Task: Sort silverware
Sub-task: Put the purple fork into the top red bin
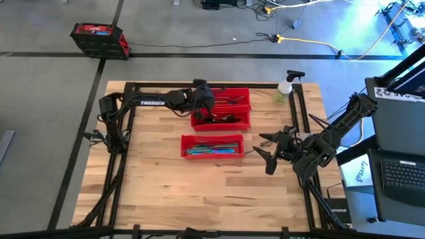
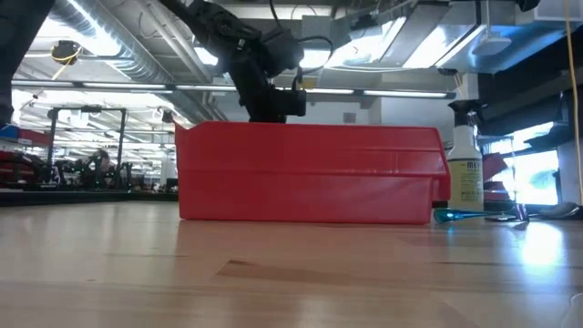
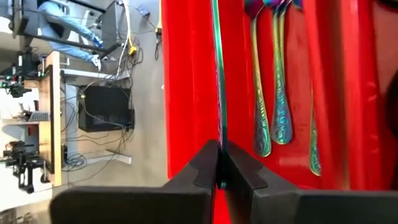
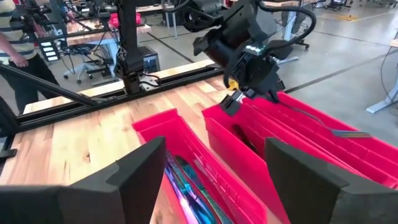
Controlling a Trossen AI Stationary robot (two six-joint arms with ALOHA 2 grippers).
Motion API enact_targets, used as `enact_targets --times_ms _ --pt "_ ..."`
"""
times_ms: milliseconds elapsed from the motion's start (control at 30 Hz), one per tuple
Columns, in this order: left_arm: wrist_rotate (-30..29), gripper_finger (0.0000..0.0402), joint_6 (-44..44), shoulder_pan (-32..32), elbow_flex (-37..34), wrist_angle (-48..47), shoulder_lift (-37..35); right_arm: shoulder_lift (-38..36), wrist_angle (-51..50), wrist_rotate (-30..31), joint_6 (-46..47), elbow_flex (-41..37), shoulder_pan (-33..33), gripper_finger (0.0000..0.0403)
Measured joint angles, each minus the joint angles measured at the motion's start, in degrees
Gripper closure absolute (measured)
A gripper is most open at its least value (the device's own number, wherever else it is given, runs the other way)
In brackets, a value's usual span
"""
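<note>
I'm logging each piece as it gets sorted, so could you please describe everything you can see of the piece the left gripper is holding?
It is a slim utensil of shiny metal with a teal-green sheen, seen edge-on in the left wrist view. The left gripper is shut on one end, and the rest juts out over a red bin at the far side of the table. In the right wrist view its free end looks like fork tines, hanging in the air, touching nothing else.

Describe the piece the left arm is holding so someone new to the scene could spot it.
Start at the two red bins at the table's far edge. The left end effector hangs over them, shut on a slim iridescent utensil. Unlike the spoons lying flat in the bin, it is pinched by one end and sticks out in the air.
</note>
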Motion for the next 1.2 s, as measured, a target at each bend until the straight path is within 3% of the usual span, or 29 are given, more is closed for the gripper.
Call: enact_targets --times_ms 133,433,600,767,967,1200 --pt "-0.03 0.0372 -0.39 0.38 0.0 1.03 0.01 0.0 0.0 -1.25 0.0 0.0 0.0 0.0146" --pt "-0.36 0.0248 -3.38 0.74 0.0 2.33 0.0 0.0 -0.16 -2.18 -0.35 0.0 0.0 0.0146" --pt "-1.95 0.0212 -5.56 -1.24 2.97 2.64 -0.7 0.03 -6.64 -3.65 2.53 0.0 -0.96 0.0146" --pt "1.83 0.0202 -17.3 -4.41 11.57 -4.61 -2.64 1.03 -13.99 -20.24 8.04 0.08 -10.82 0.0146" --pt "22.35 0.0201 -33.34 -6.65 12.29 -3.64 -7.98 4.31 -24.64 -37.76 0.43 2.95 -24.12 0.0146" --pt "23.02 0.0201 -36.46 -12.9 4.19 -0.95 -9.51 11.76 -39.21 -48.86 -11.18 7.73 -34.77 0.0146"
